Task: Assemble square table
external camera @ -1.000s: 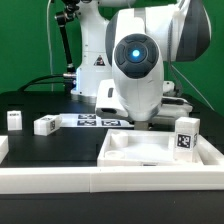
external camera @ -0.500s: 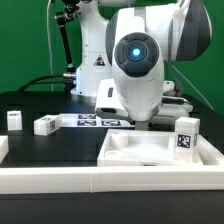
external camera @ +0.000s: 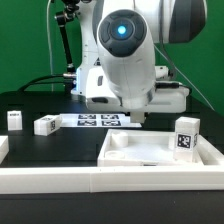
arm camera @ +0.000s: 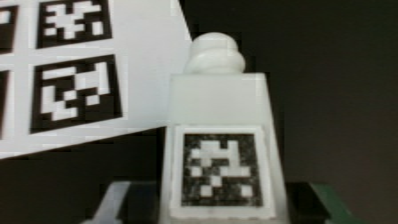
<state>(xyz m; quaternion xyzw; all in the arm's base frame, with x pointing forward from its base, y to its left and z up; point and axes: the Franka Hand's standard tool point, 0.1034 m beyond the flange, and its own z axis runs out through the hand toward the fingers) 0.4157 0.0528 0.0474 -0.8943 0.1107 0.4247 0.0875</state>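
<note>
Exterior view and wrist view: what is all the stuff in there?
table top: one, white, exterior view's right.
corner leg: one, white, upright at the table top's right edge.
standing leg: one, white, far on exterior view's left.
lying leg: one, white, beside the standing leg.
held leg: one, white, tag facing the wrist camera.
marker board: one, white, flat beyond the table top.
rail: one, white, along the front.
gripper: one, white, shut on the held leg.
arm: one, white, centre.

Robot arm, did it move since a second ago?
Yes. The arm went up and toward the exterior view's left, judged against the marker board, which lies fixed on the table.
</note>
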